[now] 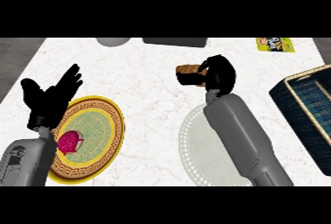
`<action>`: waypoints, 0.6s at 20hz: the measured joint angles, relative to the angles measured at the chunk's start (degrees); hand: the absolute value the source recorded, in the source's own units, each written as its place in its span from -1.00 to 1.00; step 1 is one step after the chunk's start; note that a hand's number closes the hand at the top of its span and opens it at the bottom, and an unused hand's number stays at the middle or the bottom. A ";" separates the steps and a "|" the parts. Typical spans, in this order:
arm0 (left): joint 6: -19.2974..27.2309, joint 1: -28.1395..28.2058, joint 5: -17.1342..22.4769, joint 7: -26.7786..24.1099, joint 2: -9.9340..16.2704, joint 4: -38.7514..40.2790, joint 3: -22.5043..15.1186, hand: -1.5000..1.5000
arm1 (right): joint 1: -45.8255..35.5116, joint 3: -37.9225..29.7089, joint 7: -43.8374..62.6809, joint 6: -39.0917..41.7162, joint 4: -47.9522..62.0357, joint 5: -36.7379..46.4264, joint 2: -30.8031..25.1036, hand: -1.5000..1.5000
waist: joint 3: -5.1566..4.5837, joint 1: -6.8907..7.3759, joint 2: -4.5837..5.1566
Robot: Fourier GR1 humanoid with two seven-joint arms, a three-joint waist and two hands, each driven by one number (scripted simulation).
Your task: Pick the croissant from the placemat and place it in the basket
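Observation:
My right hand (216, 74) is curled round the brown croissant (188, 69), holding it above the counter beyond the far end of the pale round placemat (194, 144). Only the croissant's left end shows past the fingers. The dark blue basket (309, 109) with a tan rim stands at the right edge, well to the right of the hand. My left hand (48, 98) rests open with fingers up at the left, beside the plate.
A yellow patterned plate (97, 118) holding a pink-red item (70, 142) lies at the lower left. At the far edge are a grey round object (114, 41), a dark flat object (174, 42) and a yellow-green packet (276, 44).

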 measured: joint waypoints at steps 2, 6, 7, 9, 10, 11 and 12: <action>0.18 0.14 -0.30 0.04 -0.66 -0.08 -0.65 0.00 | -3.60 1.16 1.51 -5.15 -0.16 0.74 0.02 1.00 | 0.00 0.29 -0.04; 0.42 -0.20 -0.54 -0.30 -0.36 0.86 -0.23 0.00 | -11.02 5.25 5.94 -12.51 2.32 5.40 0.00 1.00 | -0.10 -0.24 -0.14; 0.34 -0.02 -0.40 -0.49 -0.29 1.00 -0.01 0.00 | -12.98 5.76 6.78 -13.32 3.59 6.90 -0.04 1.00 | -0.12 -0.49 -0.19; 0.84 0.38 -0.65 -0.38 -0.40 1.04 0.09 0.00 | -16.54 6.55 8.90 -14.14 5.21 9.63 -0.12 1.00 | -0.14 -1.06 -0.41; 1.10 0.27 -0.71 -0.29 -0.56 1.02 0.10 0.00 | -18.52 6.75 9.97 -13.95 6.23 10.89 -0.15 1.00 | -0.15 -1.33 -0.48; 1.13 0.52 -0.85 -0.38 -0.31 0.94 0.21 0.00 | -20.58 6.46 10.91 -13.77 7.26 12.21 -0.18 1.00 | -0.16 -1.53 -0.53; 1.47 0.66 -1.00 -0.19 -0.34 0.65 0.25 0.00 | -22.26 6.20 11.98 -13.43 8.24 13.57 -0.19 1.00 | -0.16 -1.82 -0.64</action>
